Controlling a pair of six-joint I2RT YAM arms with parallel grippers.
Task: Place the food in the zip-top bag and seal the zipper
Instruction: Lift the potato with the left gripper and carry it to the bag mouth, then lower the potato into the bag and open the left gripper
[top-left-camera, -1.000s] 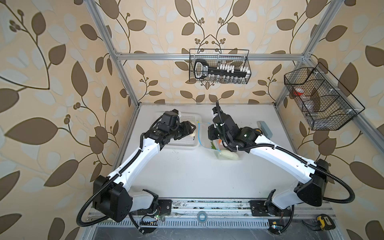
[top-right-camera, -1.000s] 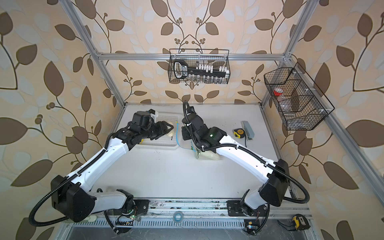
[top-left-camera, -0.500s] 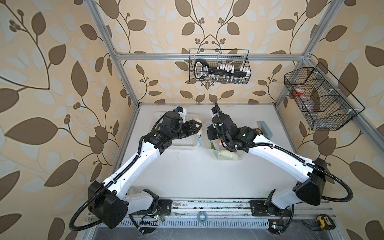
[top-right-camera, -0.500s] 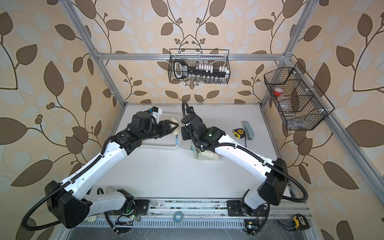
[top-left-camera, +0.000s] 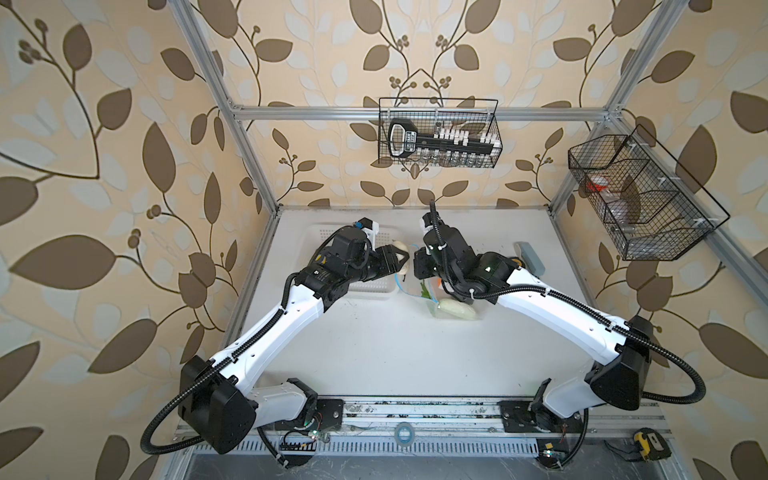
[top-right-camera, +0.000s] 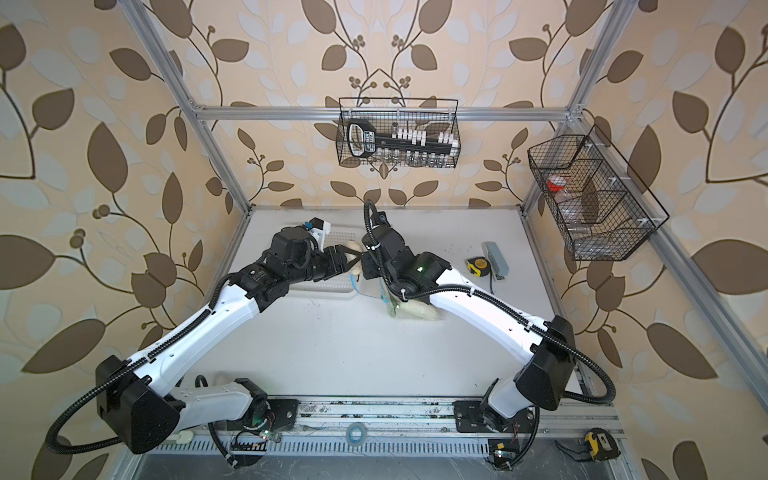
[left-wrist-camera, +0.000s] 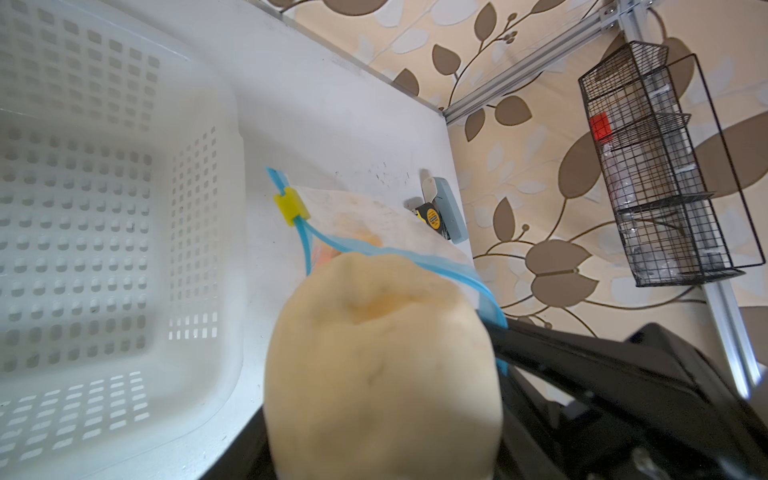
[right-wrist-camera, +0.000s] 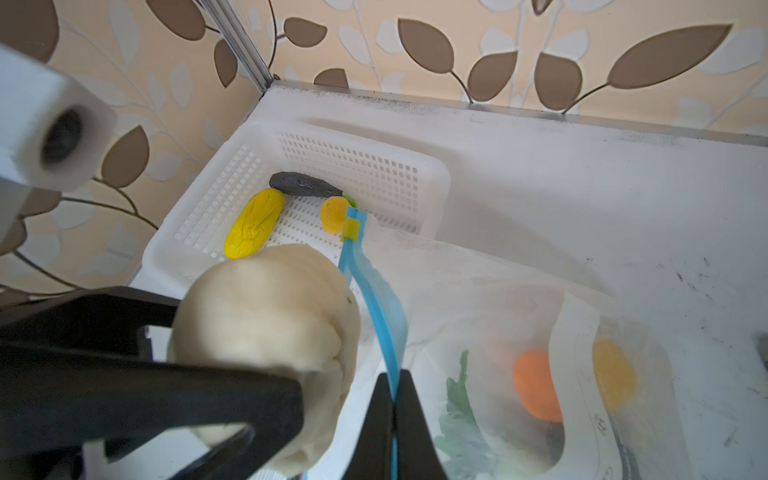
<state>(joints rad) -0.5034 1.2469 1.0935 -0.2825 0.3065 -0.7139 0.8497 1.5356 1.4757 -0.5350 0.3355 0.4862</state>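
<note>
Cauliflower (right-wrist-camera: 270, 316) sits clamped in the left tool (top-left-camera: 401, 259), while the right tool (right-wrist-camera: 392, 399) pinches the blue zipper (right-wrist-camera: 384, 307).

1 bag (right-wrist-camera: 498, 299), 1 bskt (right-wrist-camera: 353, 166), 1 corn (right-wrist-camera: 253, 224)

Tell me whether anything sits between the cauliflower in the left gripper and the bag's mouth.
Nothing visible does. The cauliflower, held by the left gripper, hangs right beside the zipper of the zip-top bag. The right gripper pinches that blue edge, and the mouth gapes open toward the cauliflower.
</note>
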